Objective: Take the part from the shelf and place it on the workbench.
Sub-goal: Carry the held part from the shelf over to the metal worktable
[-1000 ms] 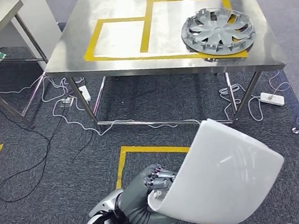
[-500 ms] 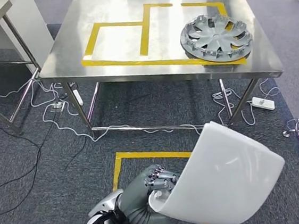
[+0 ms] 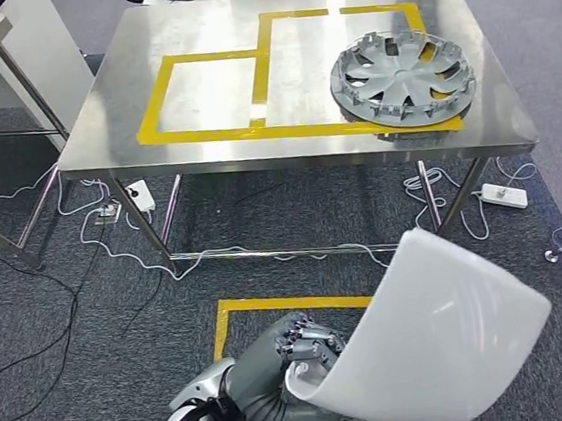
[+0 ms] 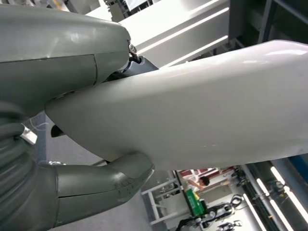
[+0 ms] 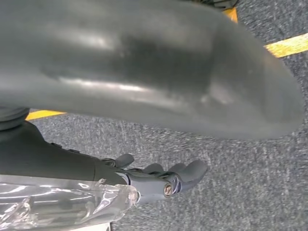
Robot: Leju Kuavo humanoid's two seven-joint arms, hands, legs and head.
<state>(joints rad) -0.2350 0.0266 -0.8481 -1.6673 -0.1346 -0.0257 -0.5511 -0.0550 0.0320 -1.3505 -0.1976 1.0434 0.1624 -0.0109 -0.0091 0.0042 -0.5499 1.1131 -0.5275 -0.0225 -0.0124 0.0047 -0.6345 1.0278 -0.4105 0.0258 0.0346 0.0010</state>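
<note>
Your left hand (image 3: 294,365) grips the white part (image 3: 443,339) by its near edge, so the panel fans out beyond the fingers. Tabletop (image 3: 101,119) lies well ahead. Right hand (image 5: 160,180) hangs open over the floor, holding nothing.

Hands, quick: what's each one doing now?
Left hand: holding the curved white panel.
Right hand: holding nothing, fingers apart, over carpet.
</note>
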